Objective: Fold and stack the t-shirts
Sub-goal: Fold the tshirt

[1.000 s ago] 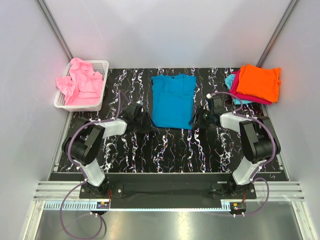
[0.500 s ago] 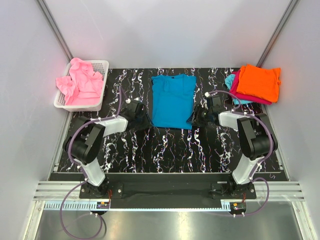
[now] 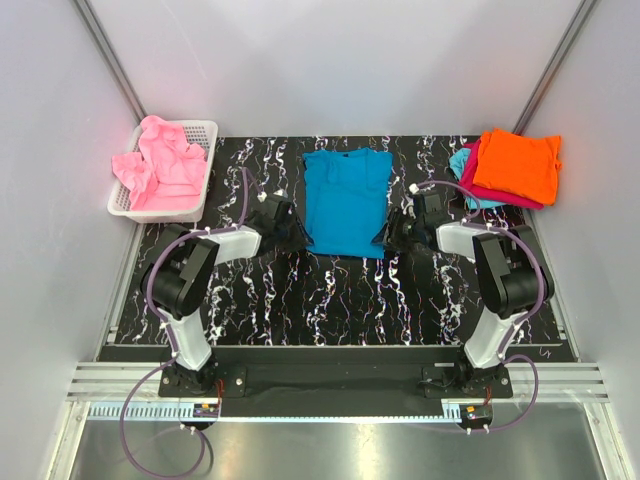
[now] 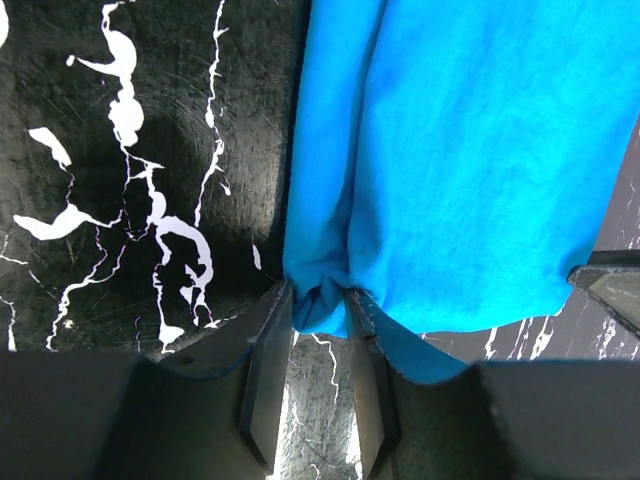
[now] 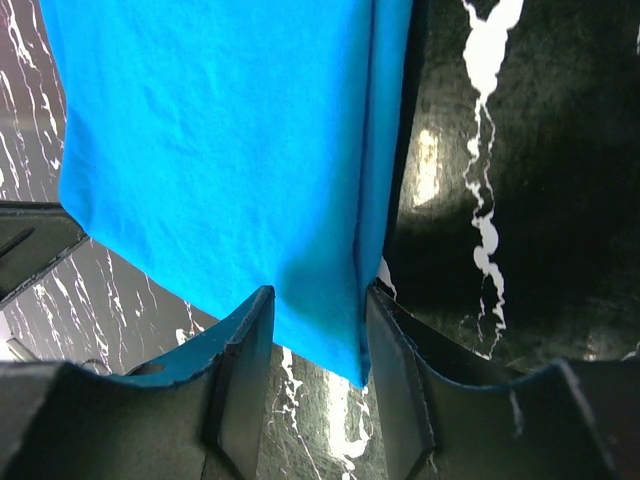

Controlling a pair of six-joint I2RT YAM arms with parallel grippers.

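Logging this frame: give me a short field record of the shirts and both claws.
shirt in work: teal t-shirt, flat mid-table, collar away from the arms
left claw: pinching its bunched near-left corner
right claw: straddles its near-right corner; grip unclear
stack: orange t-shirt on magenta t-shirt and light cyan t-shirt, far right
waiting: pink t-shirts crumpled in white basket, far left

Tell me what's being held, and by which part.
The teal shirt: left gripper pinches its left hem corner; right gripper straddles the right corner, jaws open.
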